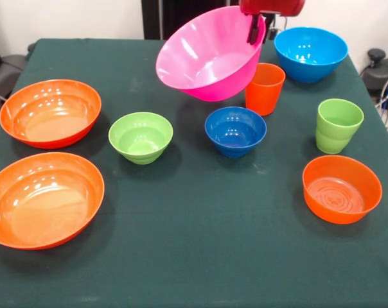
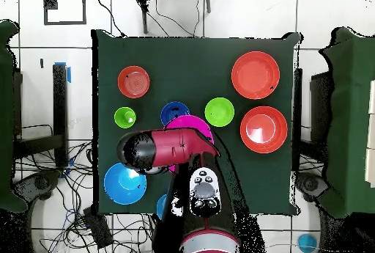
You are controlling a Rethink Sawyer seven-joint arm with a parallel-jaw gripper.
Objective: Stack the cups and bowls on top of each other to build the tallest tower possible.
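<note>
Seemingly airborne in the front view, the big pink bowl (image 1: 207, 54) hangs tilted above the bench (image 1: 194, 256), its rim clamped by the pincer (image 1: 254, 29), mouth facing the two wide orange bowls (image 1: 51, 112). Those lie well apart from the pink bowl, past the lime green bowl (image 1: 141, 136).

From overhead, the arm (image 2: 168, 147) covers most of the pink bowl (image 2: 192, 124); the wide orange bowls (image 2: 255, 75) sit beyond the lime green bowl (image 2: 219, 111), so the carry likely runs that way.

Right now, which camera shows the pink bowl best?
The front view: the pink bowl shows almost whole, tilted and lifted off the table, with the gripper clamped on its rim. Overhead, the arm covers most of it; only a pink arc shows.
</note>
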